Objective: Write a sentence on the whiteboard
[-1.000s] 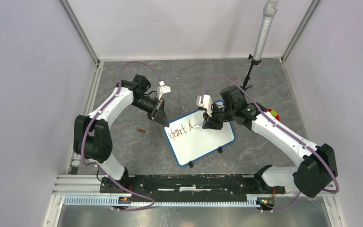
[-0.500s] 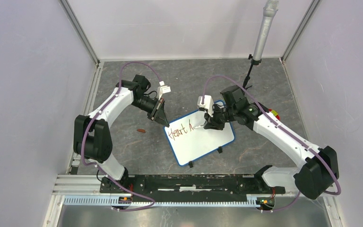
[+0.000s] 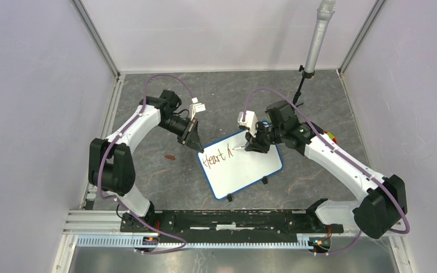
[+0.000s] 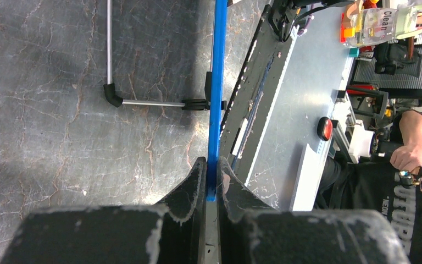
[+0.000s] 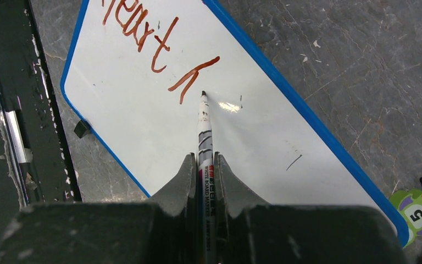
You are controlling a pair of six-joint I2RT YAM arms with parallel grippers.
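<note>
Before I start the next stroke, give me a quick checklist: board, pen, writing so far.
1. Whiteboard held steady: the left gripper is shut on its blue frame. Ok.
2. Marker grip: the right gripper is shut on it, barrel straight in the jaws. Ok.
3. Tip on the surface: it sits just beside the last stroke, but contact is unclear. Cannot tell.
4. Sentence complete: only "Heart" plus one started letter. Not ok.
5. Room to continue: bare white surface past the stroke and below the writing. Ok.
</note>
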